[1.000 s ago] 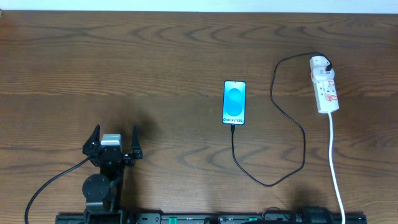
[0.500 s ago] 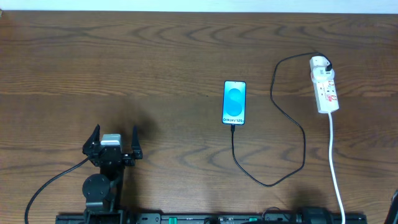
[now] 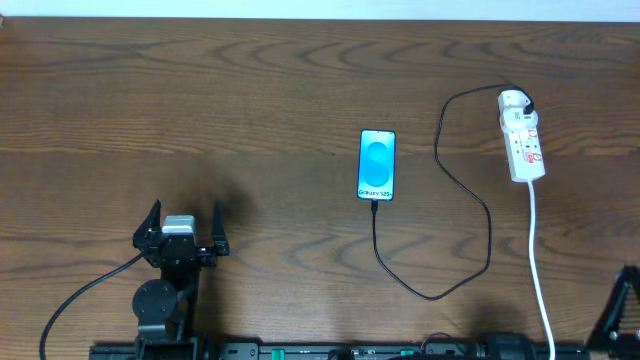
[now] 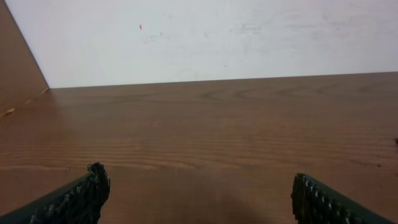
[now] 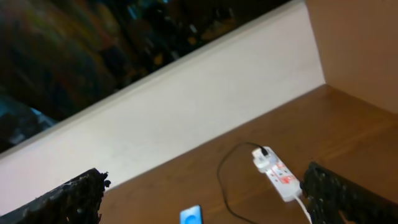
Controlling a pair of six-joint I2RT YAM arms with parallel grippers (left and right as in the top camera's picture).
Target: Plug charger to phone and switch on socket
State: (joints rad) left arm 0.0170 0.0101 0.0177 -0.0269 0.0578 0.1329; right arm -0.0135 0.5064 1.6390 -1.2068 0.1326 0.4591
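Observation:
The phone (image 3: 377, 165) lies flat mid-table, its light-blue screen up; the right wrist view catches it at the bottom edge (image 5: 192, 216). The charger (image 3: 488, 225), a thin black cable, meets the phone's near edge, loops toward the front and runs up to a white adapter (image 3: 526, 101) on the far end of the socket (image 3: 523, 142). The socket (image 5: 280, 176) is a white strip with red marks. My left gripper (image 3: 185, 214) rests open at the front left, far from all of this, with nothing between its fingers (image 4: 81, 198). My right gripper (image 5: 204, 179) is open and empty, high above the table.
The socket's white cord (image 3: 538, 260) runs down to the front edge at the right. A dark part of my right arm (image 3: 612, 318) shows at the bottom right corner. A pale wall (image 4: 199, 37) stands behind the table's far edge.
My right arm has come down into the overhead view at the bottom right corner. The left arm, phone, cable and socket have not moved.

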